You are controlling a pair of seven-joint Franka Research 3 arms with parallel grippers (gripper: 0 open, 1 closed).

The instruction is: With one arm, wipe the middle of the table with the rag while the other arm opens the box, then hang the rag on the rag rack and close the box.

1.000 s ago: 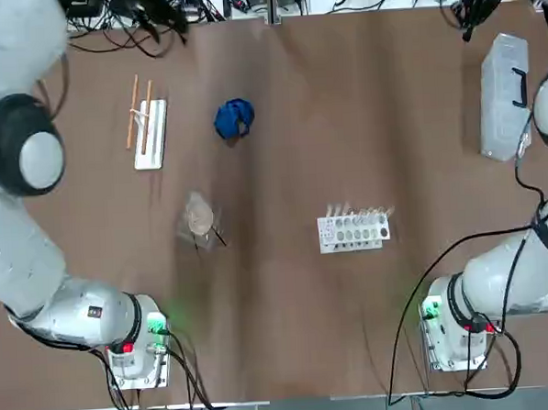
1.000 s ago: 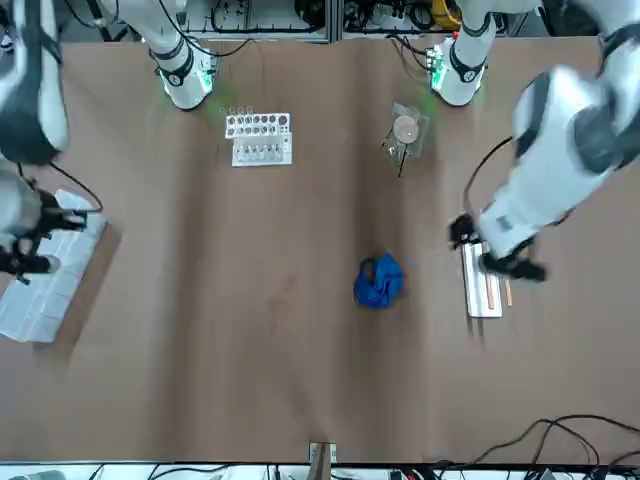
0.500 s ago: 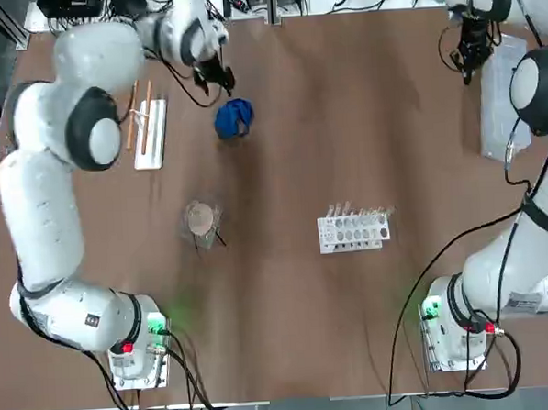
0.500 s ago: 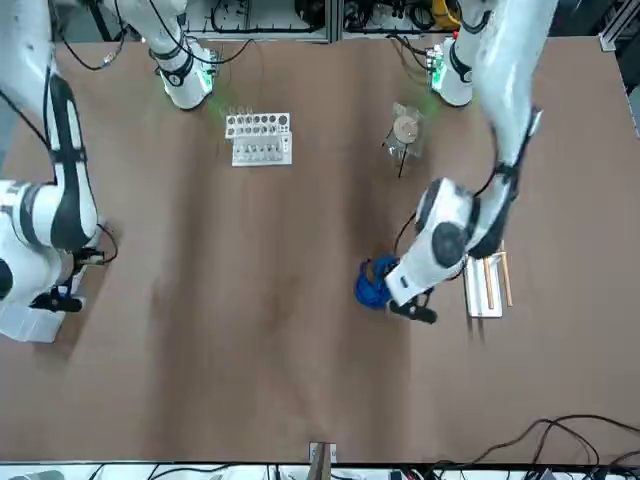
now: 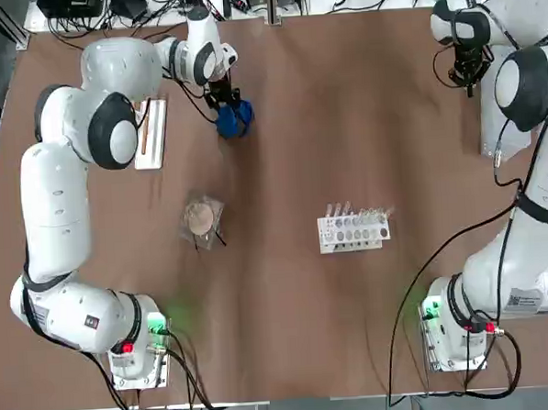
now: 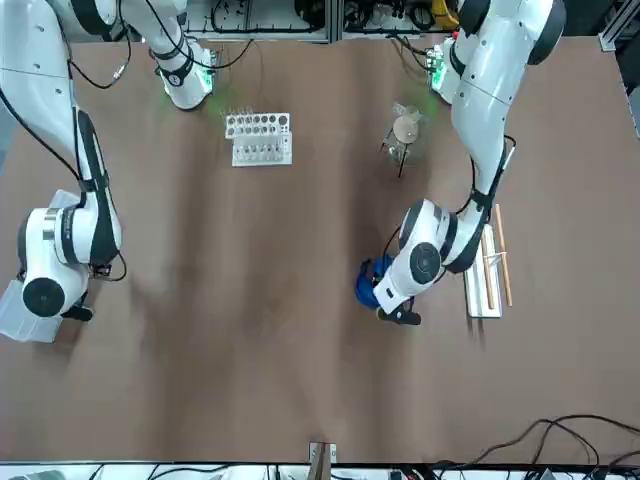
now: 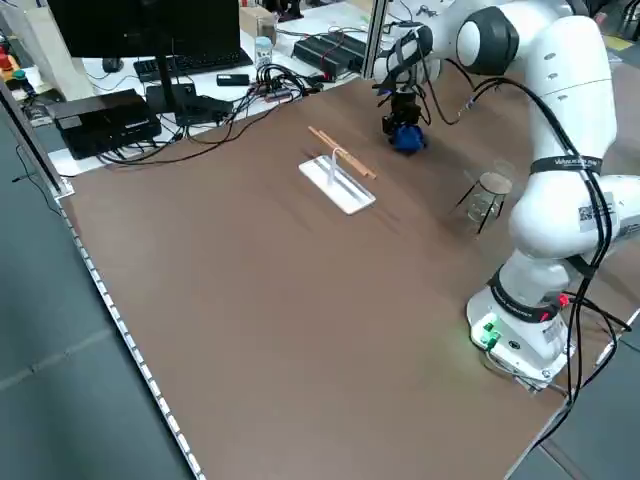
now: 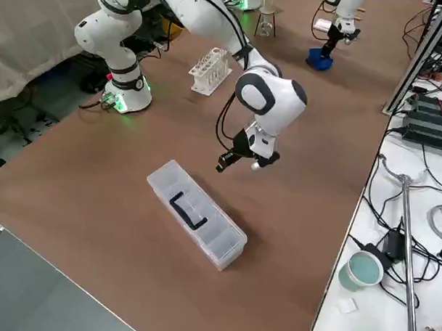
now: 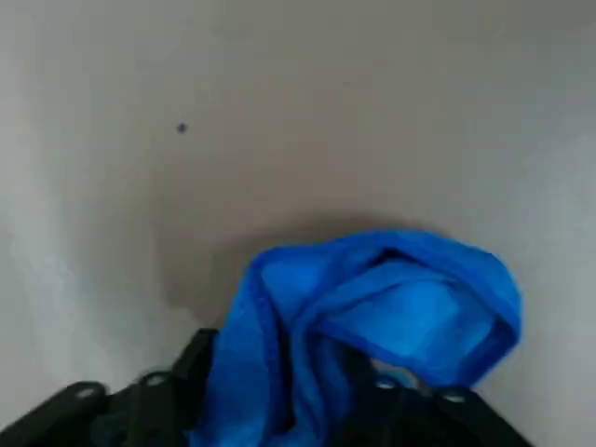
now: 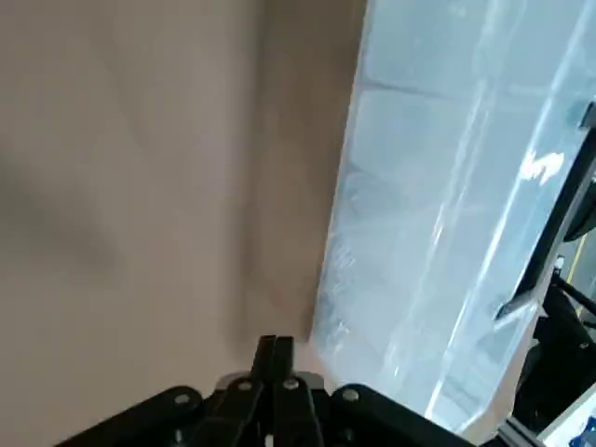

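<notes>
My left gripper [image 5: 226, 101] is down on the rag [image 5: 235, 119], at about 11 o'clock on the table [image 5: 343, 119] in the top view. In my left wrist cam the blue cloth [image 9: 372, 326] bunches up between my fingers [image 9: 177, 391], folds spilling over them, so I'm closing on the rag. It sits in a crumpled lump on the tabletop, not spread flat.

The rag rack [image 5: 150, 133] lies just beside it toward 9 o'clock: white base w/ the two thin wooden rods alongside, near my left forearm but apart from the rag.

My right gripper [image 5: 470, 69] hangs at approx 2 o'clock, just beside the long edge of the box [image 5: 496, 120]. Right wrist cam shows my fingertips [image 10: 275, 358] pressed together w/ no gap, holding nothing, over bare table next to the box wall [image 10: 447, 205]. From the right side cam the box [image 8: 197, 214] lies flat, lid down, black handle on top, and my gripper [image 8: 239, 160] is above the table beside it, not touching as far as I can tell.

Elsewhere: a tan round thing in clear wrap [image 5: 200, 219] around 8 o'clock from center, and a white rack w/ round holes [image 5: 353, 229] around 4 o'clock from center. Both well apart from my grippers.
</notes>
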